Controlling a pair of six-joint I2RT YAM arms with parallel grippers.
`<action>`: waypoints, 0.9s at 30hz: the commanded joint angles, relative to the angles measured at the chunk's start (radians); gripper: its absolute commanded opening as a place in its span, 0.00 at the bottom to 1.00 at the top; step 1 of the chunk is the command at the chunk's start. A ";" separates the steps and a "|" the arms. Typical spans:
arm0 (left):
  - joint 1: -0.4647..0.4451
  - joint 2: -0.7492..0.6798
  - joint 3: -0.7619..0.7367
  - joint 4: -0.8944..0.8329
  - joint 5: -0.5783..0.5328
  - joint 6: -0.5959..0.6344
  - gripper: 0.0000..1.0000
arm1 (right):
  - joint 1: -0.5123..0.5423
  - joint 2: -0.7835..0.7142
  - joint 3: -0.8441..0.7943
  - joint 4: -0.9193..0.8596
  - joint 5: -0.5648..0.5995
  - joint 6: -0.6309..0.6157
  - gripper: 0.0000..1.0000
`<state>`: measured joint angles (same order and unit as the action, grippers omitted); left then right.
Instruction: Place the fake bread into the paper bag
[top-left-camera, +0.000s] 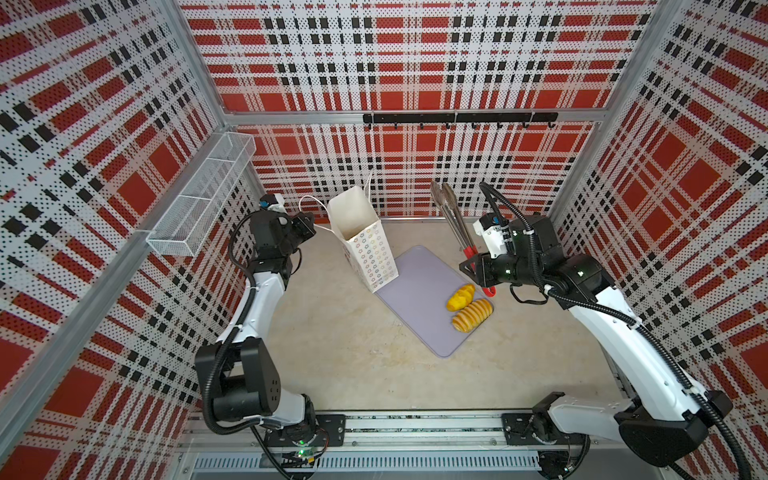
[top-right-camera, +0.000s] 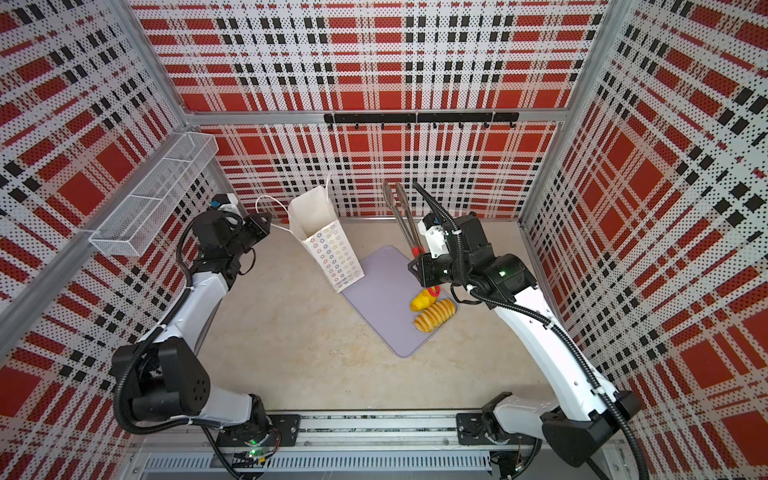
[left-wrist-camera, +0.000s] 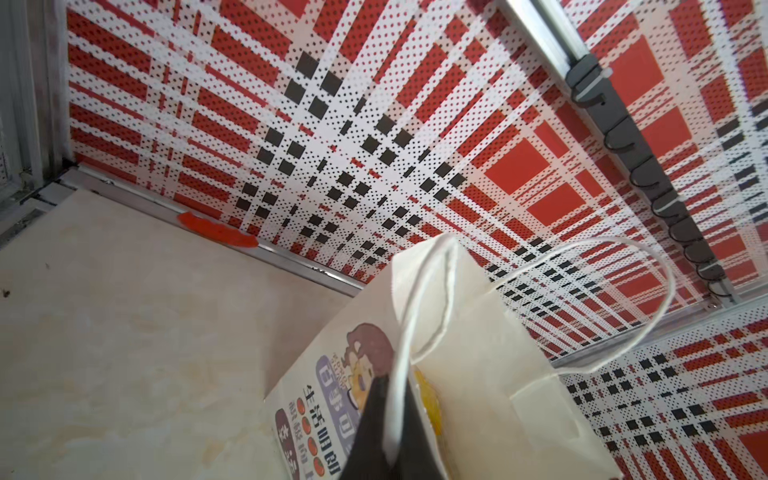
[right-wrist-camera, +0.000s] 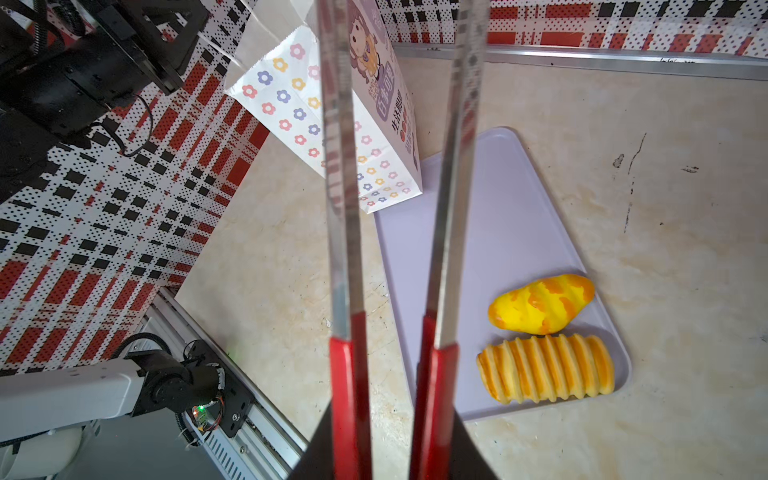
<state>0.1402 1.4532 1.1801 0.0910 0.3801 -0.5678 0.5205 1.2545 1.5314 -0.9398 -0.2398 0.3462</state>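
**Status: partly bagged, two to go**

Loaf (top-left-camera: 472, 314) lies at the near-right corner of tray (top-left-camera: 419, 299), with bun (top-left-camera: 460, 297) just beside it on the far side. Neither is bagged yet.

Right end effector (top-left-camera: 473, 270) hangs over the tray's right edge, grasping tongs (top-left-camera: 451, 216) by the red handles. The blades are apart and empty, tips past the tray's far edge.

Bag (top-left-camera: 370, 253) stands tilted at the tray's far-left edge, mouth open. Left wrist view shows a yellow lump (left-wrist-camera: 428, 395) inside, likely bread; count hidden.

Left end effector (top-left-camera: 311, 227), off the tray beyond the bag, is clenched on its cord handle (left-wrist-camera: 419, 291).

My read: well along, with two picks left.
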 joint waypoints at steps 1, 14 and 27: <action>0.004 -0.024 0.025 0.027 0.030 0.031 0.01 | -0.006 -0.018 -0.012 0.027 -0.010 0.012 0.25; -0.063 0.072 0.189 -0.042 0.035 0.068 0.15 | -0.008 -0.042 -0.059 0.015 0.017 0.012 0.26; -0.076 0.073 0.256 -0.108 0.010 0.085 0.40 | -0.025 -0.046 -0.083 0.018 0.011 0.005 0.26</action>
<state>0.0650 1.5307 1.4048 0.0082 0.3946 -0.5056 0.5045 1.2366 1.4536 -0.9428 -0.2302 0.3595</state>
